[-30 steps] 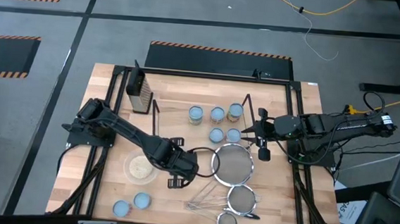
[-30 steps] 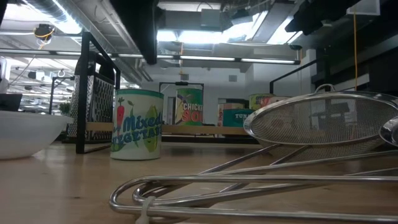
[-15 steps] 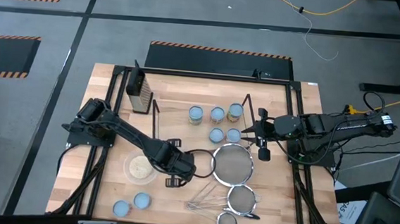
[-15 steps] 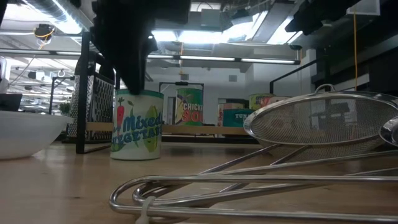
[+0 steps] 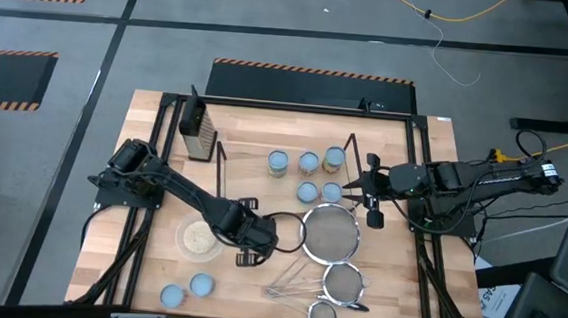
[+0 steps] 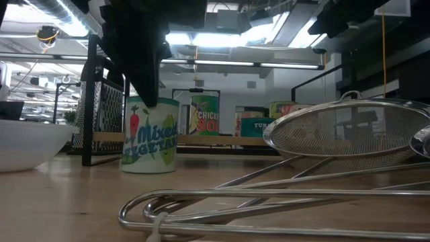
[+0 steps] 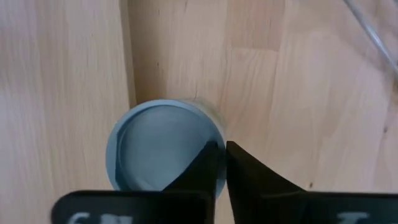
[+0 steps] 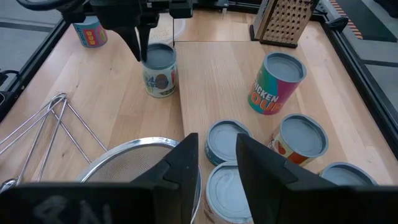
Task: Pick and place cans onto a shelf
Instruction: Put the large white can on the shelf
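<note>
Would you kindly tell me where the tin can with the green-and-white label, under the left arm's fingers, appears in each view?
Low view: the green-and-white labelled tin can stands left of centre.
Left wrist view: its pale blue top sits at centre.
Right wrist view: far side, on the bare wood.
High view: hidden beneath the left gripper.
Shared landmark: the left gripper's dark fingers at its rim.

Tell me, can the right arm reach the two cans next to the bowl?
Probably not: the right gripper waits far across, with the big strainer and left arm between it and the two cans.
</note>
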